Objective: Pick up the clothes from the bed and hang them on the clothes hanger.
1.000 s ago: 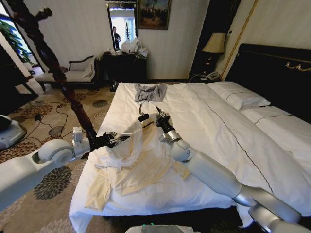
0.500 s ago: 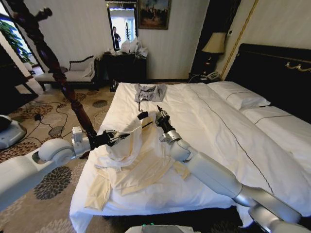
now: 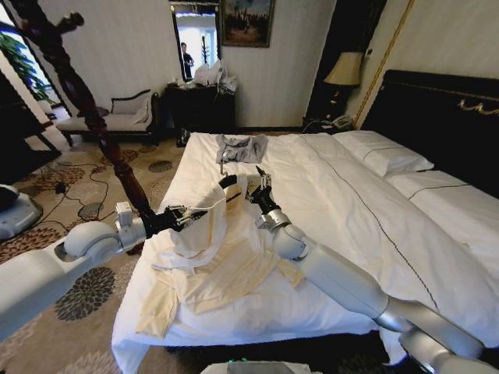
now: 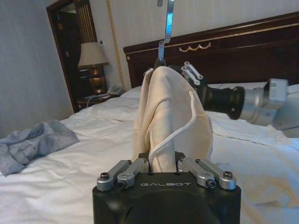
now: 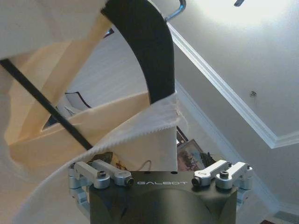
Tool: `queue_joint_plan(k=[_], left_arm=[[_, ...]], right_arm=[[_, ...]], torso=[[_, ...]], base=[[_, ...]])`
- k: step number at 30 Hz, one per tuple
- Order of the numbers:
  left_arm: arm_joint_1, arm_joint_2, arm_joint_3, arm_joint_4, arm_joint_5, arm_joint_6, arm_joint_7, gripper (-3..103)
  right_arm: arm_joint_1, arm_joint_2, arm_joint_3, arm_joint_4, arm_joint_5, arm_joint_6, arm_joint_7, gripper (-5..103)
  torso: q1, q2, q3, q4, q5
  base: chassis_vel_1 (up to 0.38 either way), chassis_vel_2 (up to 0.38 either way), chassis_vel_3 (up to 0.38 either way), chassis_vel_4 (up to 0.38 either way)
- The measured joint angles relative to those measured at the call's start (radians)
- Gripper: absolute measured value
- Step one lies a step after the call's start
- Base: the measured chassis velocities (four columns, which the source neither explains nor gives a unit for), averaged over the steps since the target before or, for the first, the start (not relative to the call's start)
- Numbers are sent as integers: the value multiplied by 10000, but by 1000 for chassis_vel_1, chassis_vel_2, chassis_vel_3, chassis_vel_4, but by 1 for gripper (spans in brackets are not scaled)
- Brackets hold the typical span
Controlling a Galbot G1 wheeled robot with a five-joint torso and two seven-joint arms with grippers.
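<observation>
The clothes (image 3: 210, 249) lie on the bed (image 3: 351, 210) between my left gripper (image 3: 189, 216) and right gripper (image 3: 260, 185); the clothes hanger (image 3: 226, 184) is just left of the latter.

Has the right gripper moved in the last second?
Yes. The right gripper has risen slightly, toward the grey-blue garment further up the bed.

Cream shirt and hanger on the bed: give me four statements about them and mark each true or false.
1. The left gripper is shut on the cream shirt. True.
2. The black hanger lies flat on the carpet. False: it is held up above the bed, partly inside the shirt.
3. The grey-blue garment lies farther up the bed, apart from the shirt. True.
4. The right gripper rests on a pillow. False: it is at the shirt and hanger.
</observation>
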Motion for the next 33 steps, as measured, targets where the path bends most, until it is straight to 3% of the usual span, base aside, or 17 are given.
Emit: queue_joint_plan(k=[18,33], left_arm=[[-114,-184,-152,538,219,-257,-89,20],[-154,-29,-528,552,103,-504,-416,20]], right_arm=[[-311,-326,212,405,323,-11,79,100],[-1338,-1407,1371,1238,838,55,391,100]], torso=[[-1,0,0,0,0],[0,0,0,0,0]], base=[[0,0,0,0],[0,0,0,0]])
